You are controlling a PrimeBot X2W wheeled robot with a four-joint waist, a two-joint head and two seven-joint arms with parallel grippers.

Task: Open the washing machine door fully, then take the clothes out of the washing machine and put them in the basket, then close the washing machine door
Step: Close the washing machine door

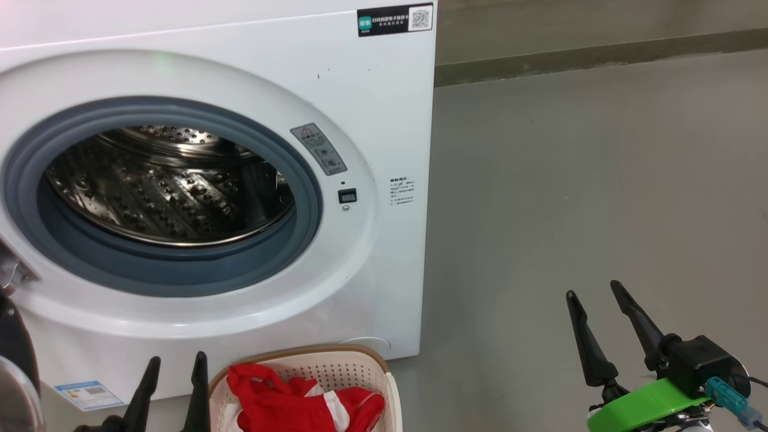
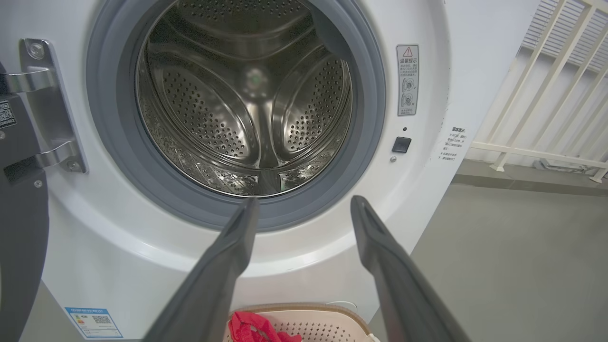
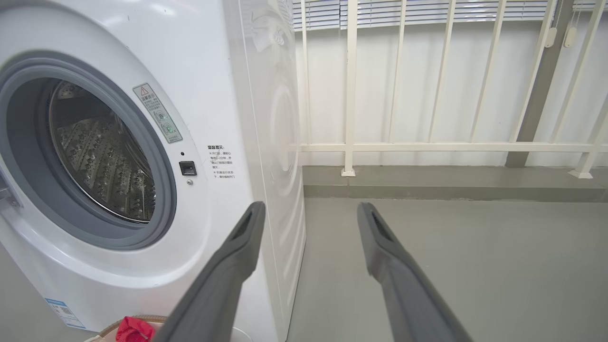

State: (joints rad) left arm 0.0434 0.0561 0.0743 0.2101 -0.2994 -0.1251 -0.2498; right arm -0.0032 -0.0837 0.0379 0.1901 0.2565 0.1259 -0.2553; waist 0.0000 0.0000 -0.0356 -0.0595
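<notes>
Currently, one washing machine [image 1: 372, 108] stands on the grey floor [image 1: 570, 180] near a white railing [image 3: 427, 147], its opening facing the robot. Its washing machine door [image 2: 21, 228] is swung open leftward. One basket [image 1: 360, 366] sits just in front, holding the clothes [image 1: 288, 402] in one red heap. The left gripper [image 1: 178, 357] and right gripper [image 1: 593, 289] stand spread, empty.

Floor [image 1: 600, 180]: smooth, grey, matt, evenly lit. Rear edge: a low grey kerb [image 3: 451, 183] runs along the far side. On the kerb stands a cream-white railing [image 3: 350, 95] of vertical bars. Behind it: white wall [image 3: 375, 95], slatted blinds [image 3: 427, 9] above, 1 dark post [image 3: 534, 95].
</notes>
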